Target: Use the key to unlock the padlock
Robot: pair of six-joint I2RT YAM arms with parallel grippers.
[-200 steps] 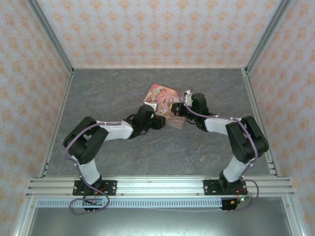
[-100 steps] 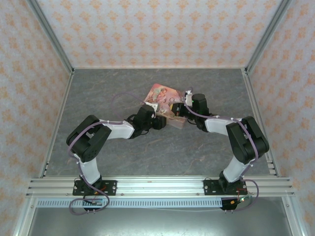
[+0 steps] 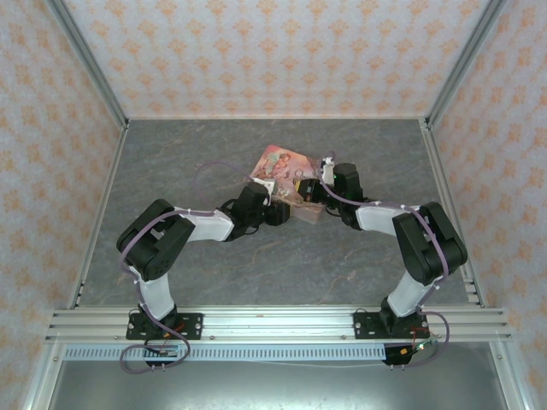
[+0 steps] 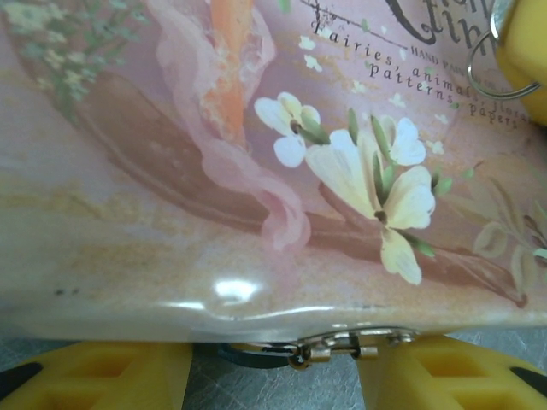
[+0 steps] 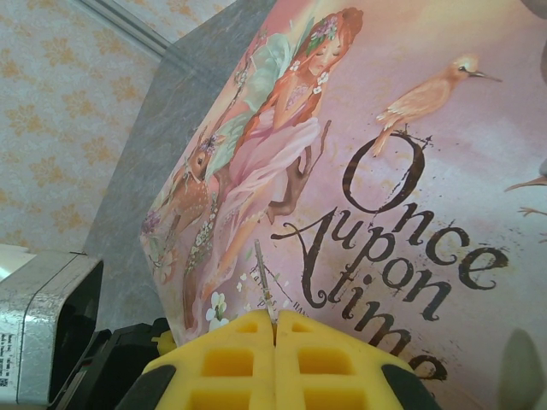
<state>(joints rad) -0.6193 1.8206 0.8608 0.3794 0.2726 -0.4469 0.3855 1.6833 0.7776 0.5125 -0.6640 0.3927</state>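
two arms meet at the pink tin [image 3: 282,162]. right gripper [image 5: 275,333] is pinched tight on the key [image 5: 263,273], blade over the lid. left gripper [image 4: 273,380] has jaws apart, straddling the padlock [image 4: 252,355] at the tin's hasp. we judge insertion is next, which needs the blade lined up with the lock. tin closed, contents hidden.

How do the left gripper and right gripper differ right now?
The left gripper has its jaws apart, flanking the padlock at the tin edge; the right gripper is shut. The right gripper pinches the thin key, which pokes up; the left gripper pinches nothing visible. Both have yellow fingers close to the tin.
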